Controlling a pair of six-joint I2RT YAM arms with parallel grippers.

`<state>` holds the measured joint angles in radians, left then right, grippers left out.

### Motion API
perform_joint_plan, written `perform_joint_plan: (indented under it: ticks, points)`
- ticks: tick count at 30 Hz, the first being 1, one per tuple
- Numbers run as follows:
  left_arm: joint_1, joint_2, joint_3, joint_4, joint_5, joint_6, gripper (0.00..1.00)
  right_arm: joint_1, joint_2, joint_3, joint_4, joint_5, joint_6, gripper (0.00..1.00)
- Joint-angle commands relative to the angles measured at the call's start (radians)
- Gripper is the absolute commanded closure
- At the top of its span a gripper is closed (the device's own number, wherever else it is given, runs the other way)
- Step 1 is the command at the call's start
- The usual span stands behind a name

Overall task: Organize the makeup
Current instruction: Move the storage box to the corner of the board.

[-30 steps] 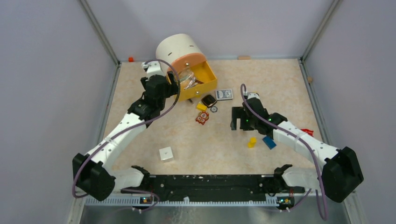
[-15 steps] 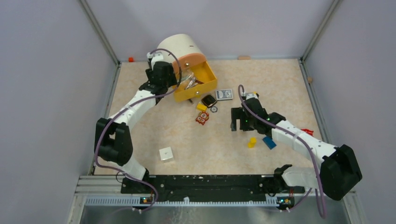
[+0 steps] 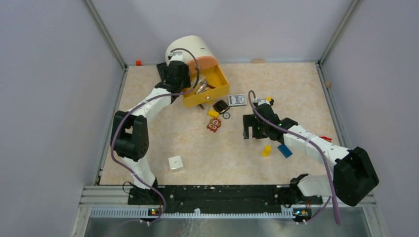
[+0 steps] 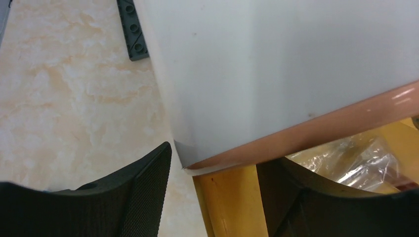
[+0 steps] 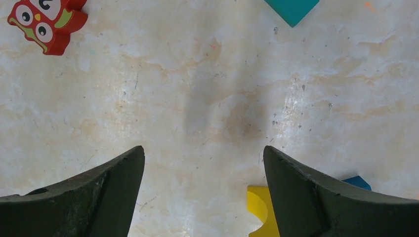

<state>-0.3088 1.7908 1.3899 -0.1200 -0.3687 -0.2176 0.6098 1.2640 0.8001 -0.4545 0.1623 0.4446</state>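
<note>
A clear pouch (image 3: 201, 86) lies in the yellow drawer (image 3: 217, 91) of the white round organizer (image 3: 190, 49). It also shows crumpled in the left wrist view (image 4: 360, 158). My left gripper (image 3: 184, 88) is open and straddles the drawer's left wall (image 4: 232, 202), one finger outside it and one inside; a gap shows on the outer side. The black square compact (image 3: 221, 105) lies on the table just in front of the drawer. My right gripper (image 3: 249, 129) is open and empty over bare table (image 5: 202, 163). Brush and pencils are hidden.
A deck of cards (image 3: 237, 99), a small ring (image 3: 226, 115), a red owl block (image 3: 214, 125) and a yellow block (image 3: 213, 113) lie near the drawer. Yellow (image 3: 266, 150) and blue (image 3: 284, 150) blocks lie by the right gripper. A white cube (image 3: 175, 162) sits near front.
My left arm has swung back, and its gripper has moved from in front of the drawer onto its left wall. The right gripper has barely shifted.
</note>
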Motion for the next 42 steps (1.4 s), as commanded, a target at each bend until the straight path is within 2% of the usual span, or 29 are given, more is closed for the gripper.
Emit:
perform_joint_plan:
  ticks: [1,5,12,19,24,28,30,31,35,42]
  points:
    - [0.023,0.038,0.051,0.112,0.048,0.091,0.33,-0.007,0.008,0.031,0.027,-0.002,-0.015,0.13]
    - [0.04,0.073,0.068,0.162,0.123,0.132,0.37,-0.007,0.009,0.031,0.027,-0.002,-0.016,0.13]
    - [0.048,0.12,0.09,0.233,0.358,0.208,0.46,-0.007,0.015,0.027,0.026,-0.01,-0.013,0.14]
    - [0.048,0.204,0.186,0.217,0.591,0.287,0.51,-0.007,0.015,0.025,0.016,-0.01,-0.011,0.14]
    - [0.048,0.254,0.238,0.191,0.692,0.303,0.58,-0.007,0.016,0.027,0.01,-0.001,-0.012,0.14]
    - [0.045,0.281,0.264,0.186,0.734,0.301,0.54,-0.007,0.02,0.027,0.01,-0.003,-0.012,0.14]
    - [0.045,0.289,0.281,0.174,0.738,0.292,0.47,-0.007,0.023,0.028,0.008,-0.001,-0.011,0.15]
    - [0.046,0.276,0.284,0.17,0.701,0.257,0.4,-0.006,0.021,0.032,-0.002,0.004,-0.011,0.15]
    - [0.05,0.229,0.306,0.15,0.665,0.22,0.32,-0.007,0.009,0.041,-0.01,0.012,-0.016,0.15]
    - [0.059,0.15,0.371,0.072,0.684,0.124,0.11,-0.007,0.002,0.065,-0.012,-0.004,-0.017,0.15]
